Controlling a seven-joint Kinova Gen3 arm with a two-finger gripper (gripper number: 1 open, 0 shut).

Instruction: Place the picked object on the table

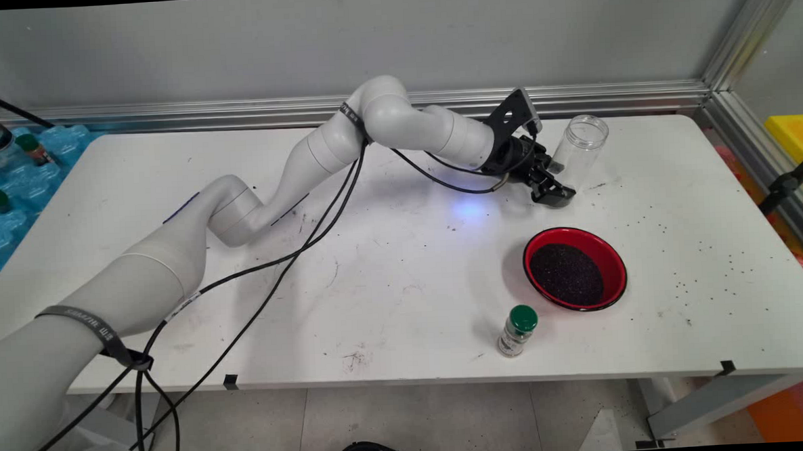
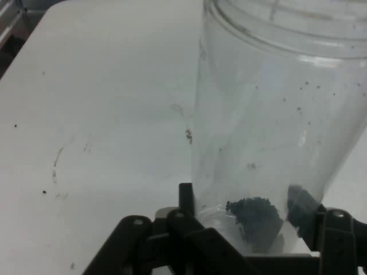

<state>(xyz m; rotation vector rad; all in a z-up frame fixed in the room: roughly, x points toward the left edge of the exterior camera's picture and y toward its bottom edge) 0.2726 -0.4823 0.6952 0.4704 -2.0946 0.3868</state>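
Note:
A clear, lidless plastic jar [image 1: 580, 148] stands upright near the table's far right. In the hand view the jar [image 2: 275, 114] fills the right half, with a small heap of dark grains [image 2: 255, 211] on its bottom. My gripper [image 1: 554, 190] is low at the jar's near-left side and open. Its fingers straddle the base of the jar [image 2: 243, 200]: one fingertip [image 2: 186, 193] sits just left of the wall and the other [image 2: 303, 207] at the right. I cannot tell whether the pads touch the jar.
A red bowl [image 1: 531, 247] of dark grains sits in front of the gripper. A small green-capped bottle [image 1: 516, 330] stands near the front edge. Loose grains dot the right of the table [image 1: 708, 253]. Black cables [image 1: 294, 250] trail across the left half.

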